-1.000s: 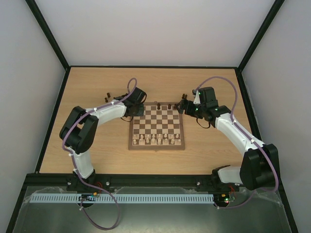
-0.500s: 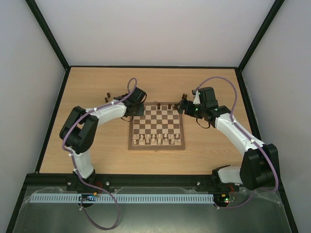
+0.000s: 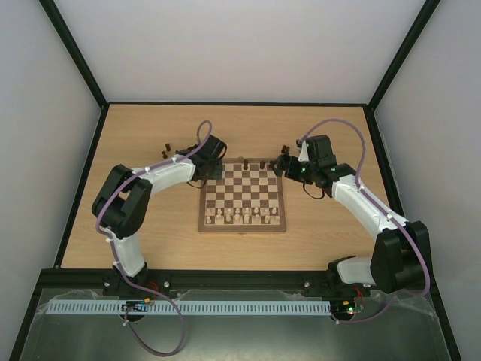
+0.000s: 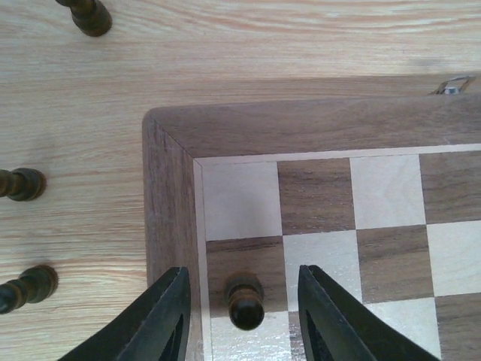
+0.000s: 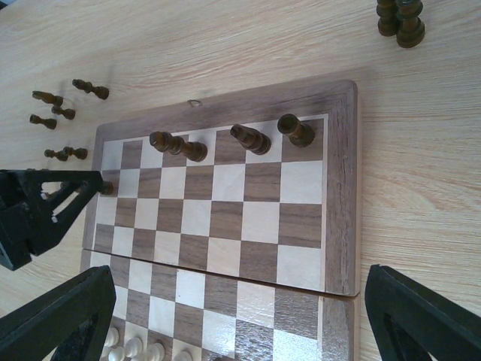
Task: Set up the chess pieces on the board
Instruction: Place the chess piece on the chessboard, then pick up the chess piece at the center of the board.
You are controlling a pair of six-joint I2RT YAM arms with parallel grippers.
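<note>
The board [image 3: 244,197] lies mid-table, its far left corner [image 4: 301,124] under my left wrist. A dark pawn [image 4: 246,301] stands upright on a dark edge square there. My left gripper [image 4: 242,272] is open around the pawn with a gap on each side, and it hangs over that corner [image 3: 213,171]. Three dark chess pieces [image 5: 249,138] stand on the far row. My right gripper [image 5: 239,297] is wide open over the board's right part [image 5: 342,188], holding nothing.
Loose dark pieces lie on the table left of the board [image 4: 21,184] [image 5: 52,98]. Two more stand off its far right corner [image 5: 398,19]. Pale pieces [image 3: 240,218] fill the near rows.
My left gripper has opened and let go of the dark pawn, which stays standing on its square. Neither arm has visibly shifted.
</note>
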